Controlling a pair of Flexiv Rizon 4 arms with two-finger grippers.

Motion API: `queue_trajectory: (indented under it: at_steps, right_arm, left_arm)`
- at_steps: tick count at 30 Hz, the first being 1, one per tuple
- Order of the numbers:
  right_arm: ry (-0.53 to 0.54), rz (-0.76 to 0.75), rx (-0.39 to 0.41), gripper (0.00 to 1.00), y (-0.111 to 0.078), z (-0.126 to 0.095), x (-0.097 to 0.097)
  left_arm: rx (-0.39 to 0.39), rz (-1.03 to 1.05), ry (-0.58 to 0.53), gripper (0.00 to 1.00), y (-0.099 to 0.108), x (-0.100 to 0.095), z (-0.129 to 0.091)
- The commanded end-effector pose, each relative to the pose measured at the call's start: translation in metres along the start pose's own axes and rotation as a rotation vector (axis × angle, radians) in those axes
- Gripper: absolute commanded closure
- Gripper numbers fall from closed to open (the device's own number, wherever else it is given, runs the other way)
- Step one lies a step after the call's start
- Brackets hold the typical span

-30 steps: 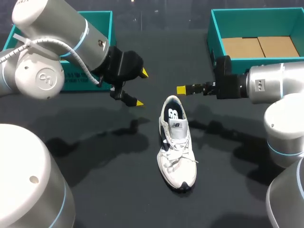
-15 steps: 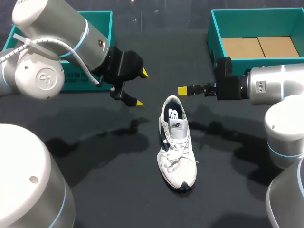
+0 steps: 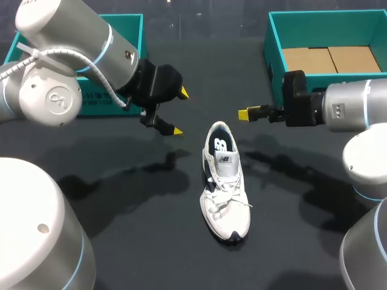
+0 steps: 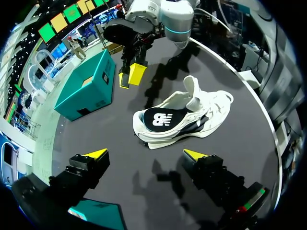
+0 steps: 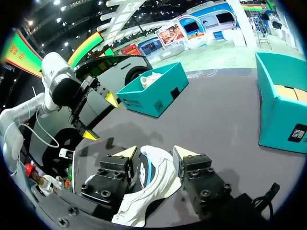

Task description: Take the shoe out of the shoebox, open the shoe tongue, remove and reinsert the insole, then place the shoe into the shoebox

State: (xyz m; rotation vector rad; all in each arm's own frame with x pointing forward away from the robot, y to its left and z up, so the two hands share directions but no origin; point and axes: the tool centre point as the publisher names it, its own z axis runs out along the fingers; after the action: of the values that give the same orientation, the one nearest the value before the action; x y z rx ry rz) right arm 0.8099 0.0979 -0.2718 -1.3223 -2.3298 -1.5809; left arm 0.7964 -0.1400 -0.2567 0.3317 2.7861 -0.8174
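Shoes: two, a white sneaker (image 3: 224, 181) on the table and a light shoe in the left box
Shoeboxes: two, both teal, a left box (image 3: 130, 36) and a right box (image 3: 275, 45)
Brown cardboard panels (image 3: 308, 60): two, in the right box
Robot arms: two, a left arm (image 3: 72, 54) and a right arm (image 3: 351, 109)
Grippers: two, a left gripper (image 3: 179, 112) and a right gripper (image 3: 244, 113)
Yellow fingertips (image 4: 96, 153): four, two on each gripper

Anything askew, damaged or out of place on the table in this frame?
Nothing stands out. The shoe rests upright on its sole, tongue lifted; the left box and right box sit flat; the left gripper and right gripper are open, clear of the shoe.
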Motion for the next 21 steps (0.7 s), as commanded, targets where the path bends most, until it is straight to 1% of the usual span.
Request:
queue_trajectory:
  at_steps: [1,7,13,18,21]
  right_arm:
    - [-0.100,-0.021,0.117,0.51,0.007,-0.023,0.000]
    - [-0.193,-0.072,0.200,0.51,0.010,-0.038,-0.007]
    - [-0.279,-0.110,0.292,0.52,0.013,-0.051,-0.010]
    - [-0.339,-0.124,0.370,0.54,0.014,-0.056,-0.007]
    - [-0.369,-0.120,0.412,0.55,0.010,-0.056,-0.003]
  left_arm:
    - [0.000,0.001,-0.001,0.00,0.001,0.001,-0.001]
    - [0.000,0.001,-0.001,0.00,0.001,0.001,-0.001]
    - [0.032,0.052,0.020,0.00,0.016,-0.001,-0.024]
    - [0.061,0.101,0.033,0.00,0.031,0.000,-0.042]
    - [0.039,0.116,0.036,0.00,0.040,0.000,-0.048]
